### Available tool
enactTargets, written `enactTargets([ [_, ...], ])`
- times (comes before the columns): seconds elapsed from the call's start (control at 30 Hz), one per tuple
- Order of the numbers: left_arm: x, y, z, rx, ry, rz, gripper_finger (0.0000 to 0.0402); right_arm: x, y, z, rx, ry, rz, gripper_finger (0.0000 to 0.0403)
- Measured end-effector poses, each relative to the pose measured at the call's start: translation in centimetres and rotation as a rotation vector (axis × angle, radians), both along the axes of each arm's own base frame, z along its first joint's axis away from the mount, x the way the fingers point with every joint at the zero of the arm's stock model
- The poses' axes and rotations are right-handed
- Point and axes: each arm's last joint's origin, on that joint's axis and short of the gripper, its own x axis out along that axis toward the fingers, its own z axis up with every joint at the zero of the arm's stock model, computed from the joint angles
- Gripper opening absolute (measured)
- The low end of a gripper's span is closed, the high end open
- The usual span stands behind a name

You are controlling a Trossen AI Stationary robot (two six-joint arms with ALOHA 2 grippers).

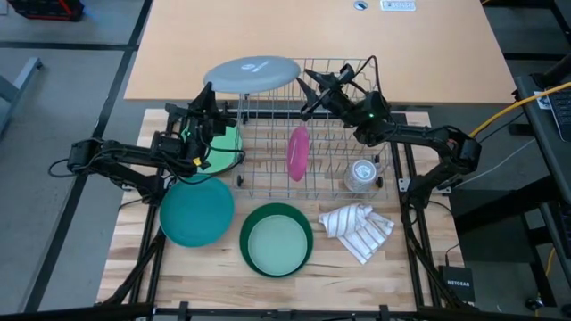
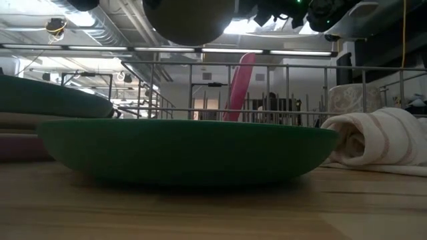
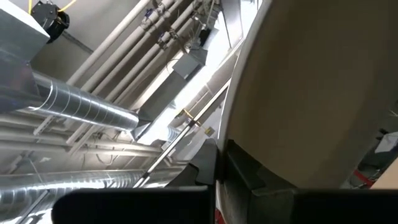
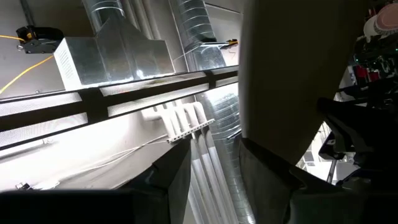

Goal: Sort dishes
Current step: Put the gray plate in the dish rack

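Grey plate (image 1: 253,74) held up above the far left corner of the wire dish rack (image 1: 308,134), gripped by the left gripper only. Left gripper (image 1: 211,100) at its near left rim, fingers shut on the plate edge. Right gripper (image 1: 314,89) at its right rim, fingers spread fairly wide around the plate edge, as seen close up in the right wrist view. Small mark at the plate's centre, too small to read.

Pink plate (image 1: 298,152) standing on edge in the middle of the rack, open slots to either side. Clear glass cup (image 1: 360,175) in the rack's near right corner. Light green plate (image 1: 219,143) just left of the rack, partly under the left arm. Teal plate (image 1: 197,210) near the tabletop's (image 1: 393,259) left edge, touching or nearly touching the light green one. Dark green bowl (image 1: 277,239) close to the near edge, pale inside. Striped white cloth (image 1: 357,229) just right of the bowl. Bare wood at the near right corner and along the near left edge.

"NETGEAR" readable on a black box (image 1: 456,283) off the tabletop's right side.
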Motion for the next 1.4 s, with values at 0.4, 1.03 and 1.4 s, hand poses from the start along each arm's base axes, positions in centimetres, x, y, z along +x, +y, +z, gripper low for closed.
enactTargets([
  [0.4,0.0,0.0,0.1,0.025,0.011,-0.003,0.0,0.5,-0.1,-0.7,0.032,0.084,-0.01,0.014],
  [1.03,0.0,-0.1,0.1,0.034,0.024,-0.002,0.0,0.3,0.4,-0.2,-0.062,0.055,0.095,0.014],
  [1.4,0.4,-1.6,0.0,0.032,0.013,-0.092,0.0,0.7,-0.1,-0.9,0.027,0.108,0.019,0.014],
])
